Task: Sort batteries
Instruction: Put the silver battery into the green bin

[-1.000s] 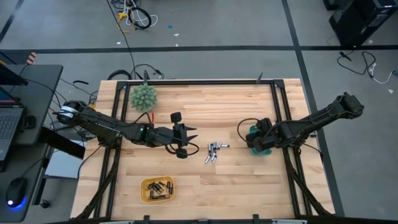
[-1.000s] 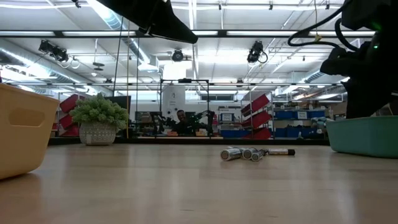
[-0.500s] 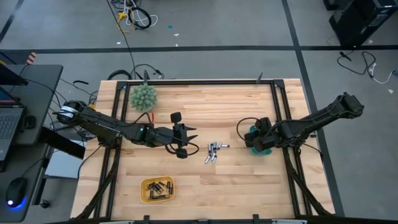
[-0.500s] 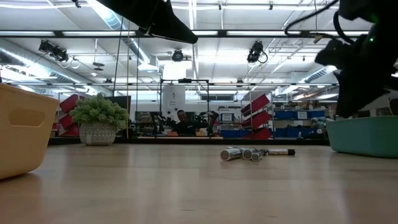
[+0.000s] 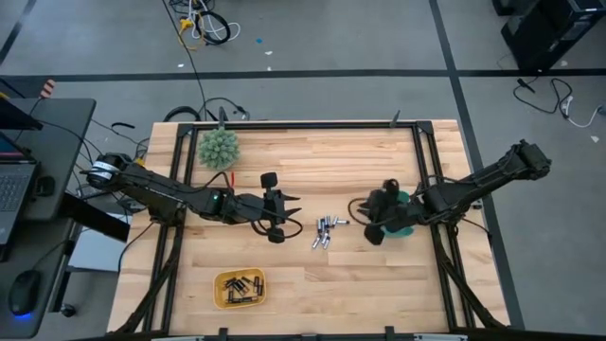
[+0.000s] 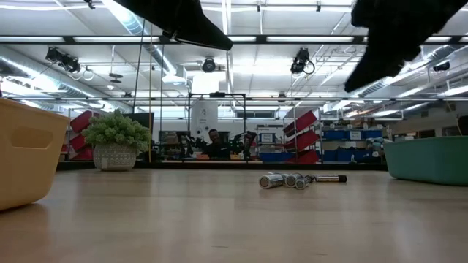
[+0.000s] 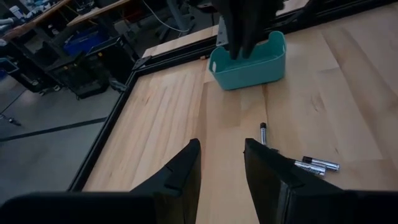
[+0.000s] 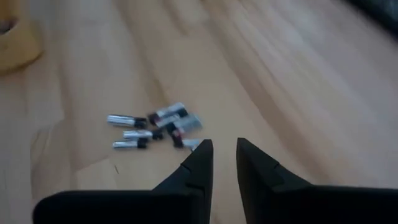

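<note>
A small heap of silvery batteries (image 5: pixel 325 229) lies on the wooden table's middle; the low view shows the heap (image 6: pixel 292 179) side-on. My right gripper (image 5: pixel 365 225) hovers just right of it, left of the teal tray (image 5: pixel 401 216). Its fingers (image 8: pixel 224 148) stand a little apart with nothing between them, pointing down at a slant toward the batteries (image 8: pixel 152 127). My left gripper (image 5: pixel 298 214) hangs open above the table, left of the heap. It points toward the teal tray (image 7: pixel 249 59) and is empty (image 7: pixel 222 155). Dark batteries fill the yellow tray (image 5: pixel 239 288) at the near left.
A potted green plant (image 5: pixel 219 148) stands at the far left of the table. A black frame (image 5: pixel 303 124) runs around the table's edges. The teal tray (image 6: pixel 428 159) and the yellow tray (image 6: pixel 22 153) stand at opposite sides, with the battery heap on the wood between them.
My right gripper has risen from over the teal tray and moved toward the table's left, to beside the battery heap. It has rolled about its own line and tipped upward. The batteries have not moved.
</note>
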`<control>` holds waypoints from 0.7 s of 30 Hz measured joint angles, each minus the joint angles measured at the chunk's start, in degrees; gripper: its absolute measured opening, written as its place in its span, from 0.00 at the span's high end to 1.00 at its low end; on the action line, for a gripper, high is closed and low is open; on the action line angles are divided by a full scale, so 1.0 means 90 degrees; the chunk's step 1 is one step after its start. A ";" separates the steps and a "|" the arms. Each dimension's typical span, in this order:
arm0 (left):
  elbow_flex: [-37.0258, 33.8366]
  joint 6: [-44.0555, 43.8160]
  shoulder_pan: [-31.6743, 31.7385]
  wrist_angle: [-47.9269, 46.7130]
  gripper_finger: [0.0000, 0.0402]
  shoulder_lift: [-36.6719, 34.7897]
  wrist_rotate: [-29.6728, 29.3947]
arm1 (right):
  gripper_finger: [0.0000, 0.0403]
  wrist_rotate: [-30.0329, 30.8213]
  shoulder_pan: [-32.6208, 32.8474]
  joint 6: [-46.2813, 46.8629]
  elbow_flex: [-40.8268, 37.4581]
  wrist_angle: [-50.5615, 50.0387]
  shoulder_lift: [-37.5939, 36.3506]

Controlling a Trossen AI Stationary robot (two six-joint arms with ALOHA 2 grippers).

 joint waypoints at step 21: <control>0.0000 0.0369 0.0005 -0.0051 0.70 -0.0002 0.0002 | 0.71 -0.1026 -0.0779 -0.2840 0.0779 0.1069 0.2730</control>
